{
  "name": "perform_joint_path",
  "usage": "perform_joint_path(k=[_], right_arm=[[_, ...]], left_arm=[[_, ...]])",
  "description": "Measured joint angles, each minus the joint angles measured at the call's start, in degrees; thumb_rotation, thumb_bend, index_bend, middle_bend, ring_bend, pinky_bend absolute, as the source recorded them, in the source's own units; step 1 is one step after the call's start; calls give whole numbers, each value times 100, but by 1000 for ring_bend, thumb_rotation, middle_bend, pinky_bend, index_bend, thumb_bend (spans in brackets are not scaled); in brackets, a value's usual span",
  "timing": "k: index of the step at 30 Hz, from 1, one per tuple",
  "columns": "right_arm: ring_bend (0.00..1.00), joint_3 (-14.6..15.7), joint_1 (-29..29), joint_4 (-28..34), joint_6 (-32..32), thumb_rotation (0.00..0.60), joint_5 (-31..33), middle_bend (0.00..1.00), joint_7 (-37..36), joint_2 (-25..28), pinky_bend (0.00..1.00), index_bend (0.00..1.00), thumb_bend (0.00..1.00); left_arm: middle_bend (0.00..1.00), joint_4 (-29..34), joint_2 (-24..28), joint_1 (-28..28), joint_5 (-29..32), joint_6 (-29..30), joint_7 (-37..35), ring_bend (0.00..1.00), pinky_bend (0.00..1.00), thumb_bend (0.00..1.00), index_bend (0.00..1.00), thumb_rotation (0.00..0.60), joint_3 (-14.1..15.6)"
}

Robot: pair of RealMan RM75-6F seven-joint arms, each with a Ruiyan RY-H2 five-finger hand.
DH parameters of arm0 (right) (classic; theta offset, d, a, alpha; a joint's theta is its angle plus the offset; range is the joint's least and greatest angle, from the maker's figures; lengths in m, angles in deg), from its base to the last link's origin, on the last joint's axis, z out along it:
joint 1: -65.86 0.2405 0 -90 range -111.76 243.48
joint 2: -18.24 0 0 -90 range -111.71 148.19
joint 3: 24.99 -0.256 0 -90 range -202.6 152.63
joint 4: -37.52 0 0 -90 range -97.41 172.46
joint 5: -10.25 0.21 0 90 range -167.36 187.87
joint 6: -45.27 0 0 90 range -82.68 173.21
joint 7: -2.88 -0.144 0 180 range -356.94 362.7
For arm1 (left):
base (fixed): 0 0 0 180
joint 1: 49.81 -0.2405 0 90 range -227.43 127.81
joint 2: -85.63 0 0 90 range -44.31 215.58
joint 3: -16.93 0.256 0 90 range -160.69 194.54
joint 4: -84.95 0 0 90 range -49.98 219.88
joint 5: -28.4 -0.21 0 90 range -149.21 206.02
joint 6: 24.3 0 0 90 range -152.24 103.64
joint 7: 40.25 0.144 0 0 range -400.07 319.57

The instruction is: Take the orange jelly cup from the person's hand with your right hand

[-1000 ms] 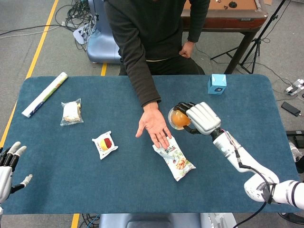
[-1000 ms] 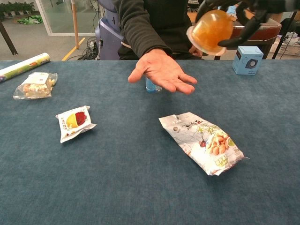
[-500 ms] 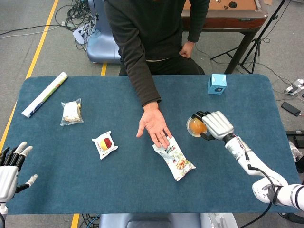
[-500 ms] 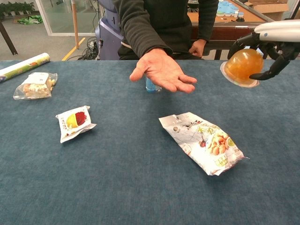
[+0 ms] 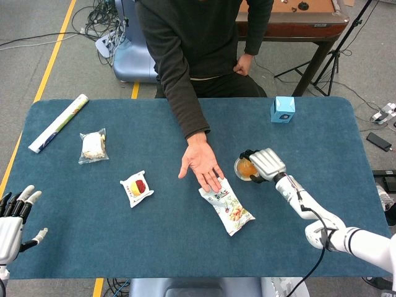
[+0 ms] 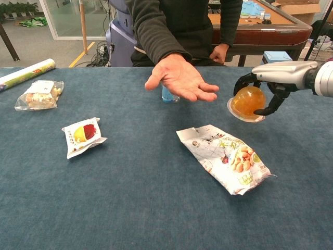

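Beside the person's open palm point(image 6: 182, 79), my right hand point(image 6: 270, 83) grips the orange jelly cup point(image 6: 247, 102) just above the table point(image 6: 130, 208) — I'd keep the clasp steady and carry it clear of the snack bag point(image 6: 226, 159). From the chest I see fingers wrapping the cup; only the head view shows my left hand point(image 5: 13, 213), empty and spread — at the near left edge.

Print on snack bag point(image 6: 226, 158) too small to read.
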Motion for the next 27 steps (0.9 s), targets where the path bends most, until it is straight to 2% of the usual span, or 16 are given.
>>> perform_joint_path(k=[2,3,7,10,16,19,23,27], right_arm=[[317,13,29,-124,76,600,45,363,40,-93,641,558,511],[278,22,35,-150,107,600,71,334,58,-116,603,491,509],[89,83,14,-150,194,600,193,184,161,-110,393,202,507],[7,108,-43,-108,158,600,246,101,216,-75,271,87,507],[0,87,-250,104,-278,600,219,86,206,87,235,78,507],[0,90,-404,402,-537,600,180,88,205,330,235,78,507],[9,145,-694,910,-1025,600,42,137,308,740,235,81,507],[38,225,-1103,1428,-1719,600,-83,168,465,1155,237,144,506]], left_arm=[[75,-20,-3,-2,18,-9,-11,89,17,210,144,600,-1],[75,-27,-4,-4,26,-13,-16,89,17,210,144,600,0],[75,-53,-7,-13,41,-6,-49,89,17,210,144,600,-3],[75,-61,-9,-8,55,-42,-48,89,17,211,144,600,4],[75,-65,-9,12,62,-50,-65,89,17,211,144,600,-17],[75,-75,-7,30,82,-72,-70,89,17,210,144,600,-34],[75,-89,-7,54,86,-81,-81,89,17,211,144,600,-56],[75,-94,-3,66,138,-105,-88,89,17,210,144,600,-80]])
